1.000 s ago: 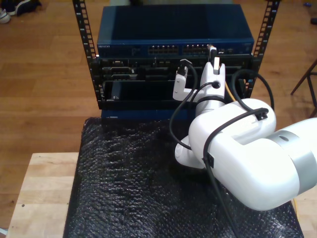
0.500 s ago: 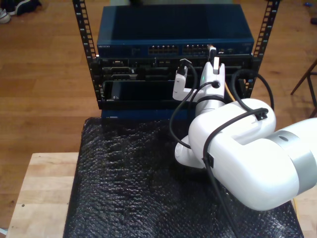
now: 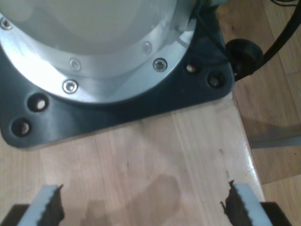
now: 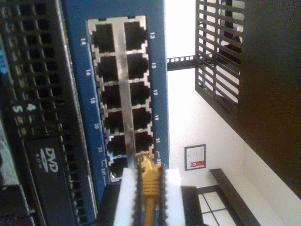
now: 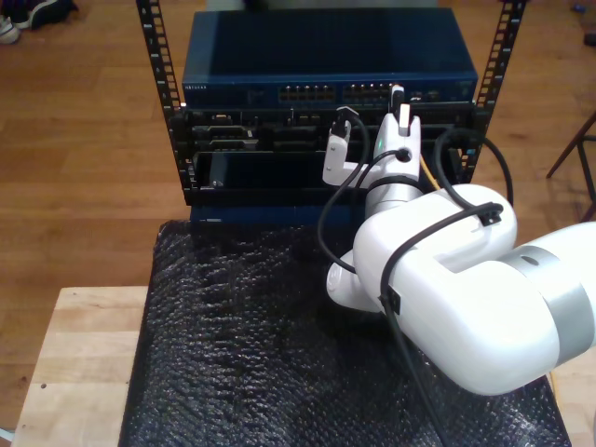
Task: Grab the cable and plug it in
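My second gripper [image 4: 146, 197] pinches the cable [image 4: 148, 181], its plug tip touching the blue network switch [image 4: 160, 70] at the port by 23. Since 0.5 s ago it has edged closer to the ports. My first gripper [image 3: 141, 207] hangs wide open over a wooden table [image 3: 141, 160].

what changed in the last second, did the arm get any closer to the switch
Only slightly: in the exterior view my second gripper and its wrist edged toward the blue switch and a touch to that view's left. It stays shut on the cable, whose plug tip sits at the bottom of the port block. The rack and black mat did not move.
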Tool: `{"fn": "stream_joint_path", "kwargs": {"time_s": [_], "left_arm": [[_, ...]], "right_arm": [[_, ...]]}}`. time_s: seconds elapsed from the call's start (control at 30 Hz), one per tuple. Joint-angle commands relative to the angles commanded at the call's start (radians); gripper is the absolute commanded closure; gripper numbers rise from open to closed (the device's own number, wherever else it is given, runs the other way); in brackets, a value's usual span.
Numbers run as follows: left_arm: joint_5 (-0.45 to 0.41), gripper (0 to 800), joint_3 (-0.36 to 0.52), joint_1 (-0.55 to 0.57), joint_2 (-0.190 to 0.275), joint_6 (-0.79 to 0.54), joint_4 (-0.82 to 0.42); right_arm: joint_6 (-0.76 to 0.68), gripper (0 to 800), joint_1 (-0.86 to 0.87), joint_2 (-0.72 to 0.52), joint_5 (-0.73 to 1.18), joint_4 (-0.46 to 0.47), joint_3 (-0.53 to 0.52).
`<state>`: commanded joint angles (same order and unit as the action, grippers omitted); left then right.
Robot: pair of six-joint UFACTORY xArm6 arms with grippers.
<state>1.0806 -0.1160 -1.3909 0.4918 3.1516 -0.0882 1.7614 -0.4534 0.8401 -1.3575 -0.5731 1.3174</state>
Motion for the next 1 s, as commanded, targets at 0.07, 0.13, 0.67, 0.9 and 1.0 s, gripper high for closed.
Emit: {"fn": "stream_joint_path", "kwargs": {"time_s": [0.07,0.13,0.67,0.9,1.0], "left_arm": [[0.000,0,0.000,0.000,0.000,0.000,0.000],[0.000,0,0.000,0.000,0.000,0.000,0.000],[0.000,0,0.000,0.000,0.000,0.000,0.000],[0.000,0,0.000,0.000,0.000,0.000,0.000],[0.000,0,0.000,0.000,0.000,0.000,0.000]], "right_arm": [[0.000,800,0.000,0.000,0.011,0.002,0.002],[0.000,800,0.000,0.002,0.014,0.002,0.003],[0.000,800,0.000,0.011,0.014,0.003,0.015],[0.000,800,0.003,0.011,0.014,0.005,0.018],[0.000,800,0.005,0.009,0.012,0.005,0.018]]}}
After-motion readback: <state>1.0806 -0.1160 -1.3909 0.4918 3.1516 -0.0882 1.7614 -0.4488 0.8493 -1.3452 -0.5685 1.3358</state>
